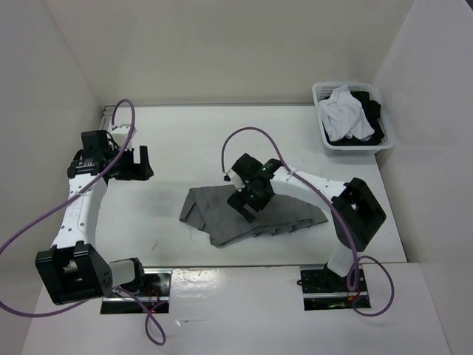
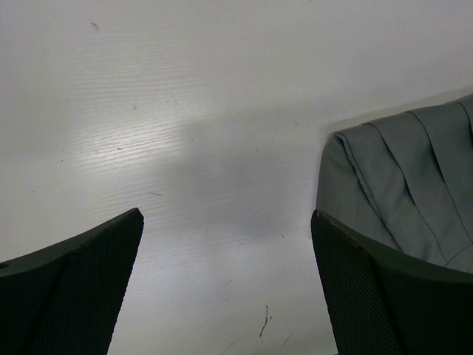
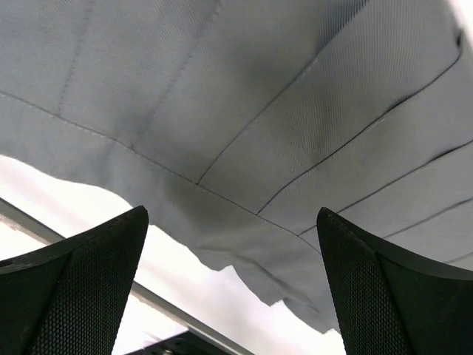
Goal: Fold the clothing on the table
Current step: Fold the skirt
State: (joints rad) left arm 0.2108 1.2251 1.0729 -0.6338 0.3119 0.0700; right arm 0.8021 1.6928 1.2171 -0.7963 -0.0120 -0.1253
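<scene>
Grey pleated skirt (image 1: pixel 214 222) on counter (image 1: pixel 185 133), toward near edge. Right claw (image 1: pixel 249 201) spread wide, empty, just above it. Left claw (image 1: pixel 145 164) spread wide, empty, apart toward left edge.

Matt grey cloth skirt (image 1: pixel 251 214) on smooth, faintly glossy table (image 1: pixel 177 140)

The medium-grey pleated skirt of thin fabric (image 1: pixel 214 216) lies crumpled and partly folded over itself, flat on the large white smooth tabletop (image 1: pixel 185 140), near its middle, nearer the front edge.
</scene>
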